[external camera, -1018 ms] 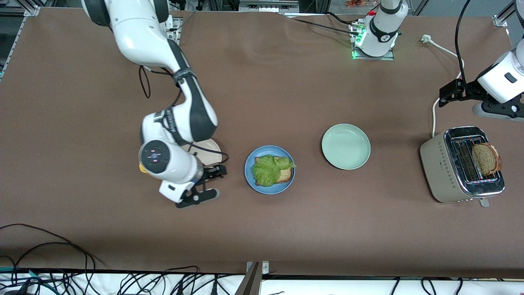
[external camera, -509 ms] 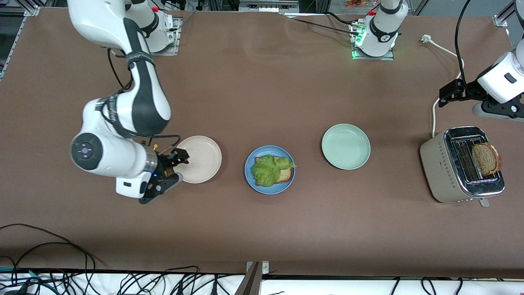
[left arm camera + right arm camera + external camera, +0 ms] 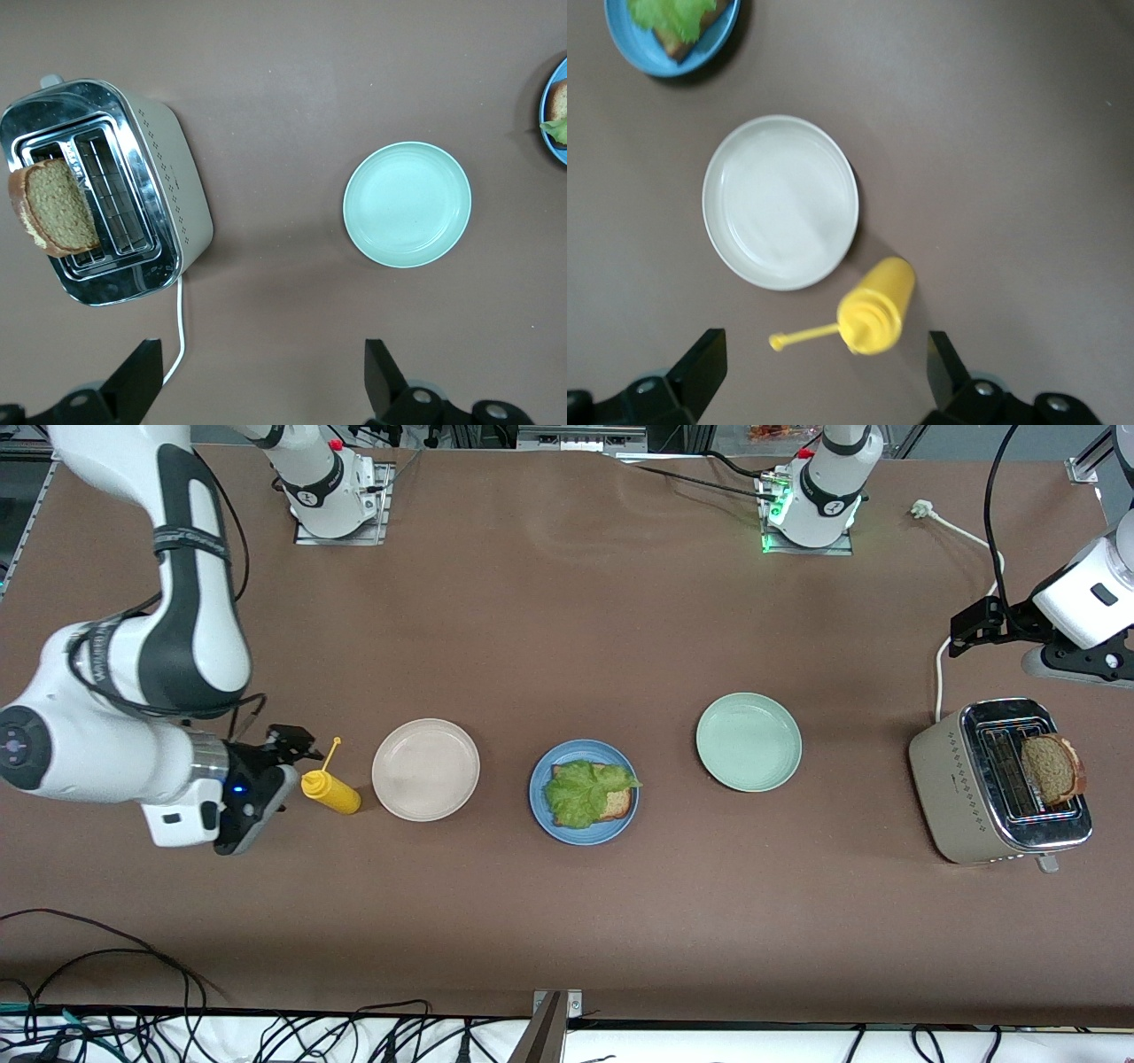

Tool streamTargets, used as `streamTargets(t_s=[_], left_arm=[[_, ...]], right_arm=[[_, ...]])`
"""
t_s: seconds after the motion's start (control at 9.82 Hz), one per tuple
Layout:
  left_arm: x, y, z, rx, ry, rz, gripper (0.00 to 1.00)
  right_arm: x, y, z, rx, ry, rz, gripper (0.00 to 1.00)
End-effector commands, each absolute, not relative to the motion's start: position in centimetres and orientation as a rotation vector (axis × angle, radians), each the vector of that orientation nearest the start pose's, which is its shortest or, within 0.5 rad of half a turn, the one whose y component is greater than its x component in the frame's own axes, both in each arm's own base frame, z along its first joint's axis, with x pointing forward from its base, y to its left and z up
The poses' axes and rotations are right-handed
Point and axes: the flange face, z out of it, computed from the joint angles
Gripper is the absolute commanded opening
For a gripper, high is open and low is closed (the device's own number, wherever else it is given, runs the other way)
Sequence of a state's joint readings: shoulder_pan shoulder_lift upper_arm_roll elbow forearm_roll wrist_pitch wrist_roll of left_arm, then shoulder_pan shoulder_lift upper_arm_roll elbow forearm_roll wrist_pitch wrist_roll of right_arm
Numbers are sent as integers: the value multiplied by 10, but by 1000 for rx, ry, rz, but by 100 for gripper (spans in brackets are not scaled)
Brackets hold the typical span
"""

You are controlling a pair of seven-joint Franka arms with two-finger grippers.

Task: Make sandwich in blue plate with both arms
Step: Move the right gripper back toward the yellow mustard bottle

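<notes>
The right gripper (image 3: 266,779) hung with fingers apart, holding nothing, over the table beside a yellow bottle (image 3: 332,792) near a beige plate (image 3: 425,770). The left gripper (image 3: 261,390), also open and empty, waited above the toaster (image 3: 1001,784). Bread and lettuce (image 3: 587,790) lay on the blue plate (image 3: 542,808).

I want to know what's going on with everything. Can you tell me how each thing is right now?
Blue plate: holds bread with lettuce on top.
Beige plate: empty.
Green plate: empty.
Toaster: one bread slice sticking up.
Mustard bottle: standing, uncapped.
Right claw: open, beside the bottle.
Left claw: open, holding nothing.
</notes>
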State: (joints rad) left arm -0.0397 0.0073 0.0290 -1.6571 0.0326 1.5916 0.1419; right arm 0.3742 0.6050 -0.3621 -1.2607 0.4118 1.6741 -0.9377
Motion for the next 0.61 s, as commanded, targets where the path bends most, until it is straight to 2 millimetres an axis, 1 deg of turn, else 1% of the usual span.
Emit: streamTargets(t_s=[0.0, 0.2, 0.51], left_arm=[[554, -2, 584, -3080, 254, 98, 100], [554, -2, 584, -3080, 254, 98, 100], [557, -3, 585, -3080, 256, 91, 100]], right_arm=[[691, 68, 412, -2433, -1455, 25, 100], [694, 35, 401, -2311, -1513, -66, 100], [693, 2, 373, -2139, -1582, -167, 100]])
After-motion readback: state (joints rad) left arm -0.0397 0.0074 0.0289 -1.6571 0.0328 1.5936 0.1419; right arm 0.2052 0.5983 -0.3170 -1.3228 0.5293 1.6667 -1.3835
